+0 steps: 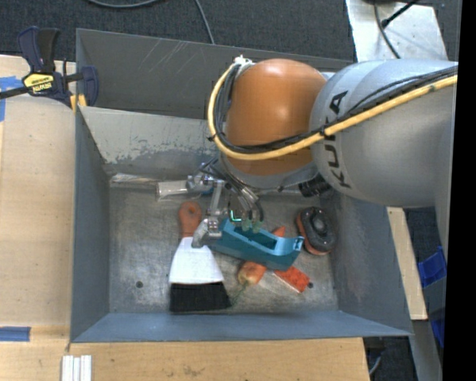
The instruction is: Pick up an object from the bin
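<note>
The gripper [230,216] is set over the left end of a blue plastic tray [260,247], just beyond the white-and-black brush [195,281] (released or clenched cannot be told). The tray's wall should be straddled squarely, the brush left untouched.

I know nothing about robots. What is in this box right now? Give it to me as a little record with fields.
box: grey metal bin
robot part: hand, low over the bin's middle
nearest thing: blue plastic piece, just below the hand
to its left: white and black block
to its right: black round thing
toward the back: clear tube
in front: orange piece
</note>
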You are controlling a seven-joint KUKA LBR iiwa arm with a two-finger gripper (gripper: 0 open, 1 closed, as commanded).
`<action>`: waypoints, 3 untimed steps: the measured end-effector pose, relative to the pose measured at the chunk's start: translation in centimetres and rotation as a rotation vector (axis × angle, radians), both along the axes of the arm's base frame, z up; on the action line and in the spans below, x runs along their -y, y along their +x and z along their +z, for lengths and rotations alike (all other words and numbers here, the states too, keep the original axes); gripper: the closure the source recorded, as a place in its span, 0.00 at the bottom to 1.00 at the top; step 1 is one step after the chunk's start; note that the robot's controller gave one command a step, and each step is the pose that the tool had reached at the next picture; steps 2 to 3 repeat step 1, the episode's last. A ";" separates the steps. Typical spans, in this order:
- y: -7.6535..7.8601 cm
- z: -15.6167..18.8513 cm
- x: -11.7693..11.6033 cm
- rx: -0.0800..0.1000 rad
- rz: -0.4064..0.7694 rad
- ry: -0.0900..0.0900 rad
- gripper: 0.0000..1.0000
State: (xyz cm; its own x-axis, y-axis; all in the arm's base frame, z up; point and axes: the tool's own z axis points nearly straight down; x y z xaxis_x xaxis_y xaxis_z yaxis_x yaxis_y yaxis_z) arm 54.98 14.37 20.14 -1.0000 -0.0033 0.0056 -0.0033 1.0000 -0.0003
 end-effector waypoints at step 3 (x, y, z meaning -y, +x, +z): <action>0.2 0.4 0.1 0.008 -0.004 0.001 1.00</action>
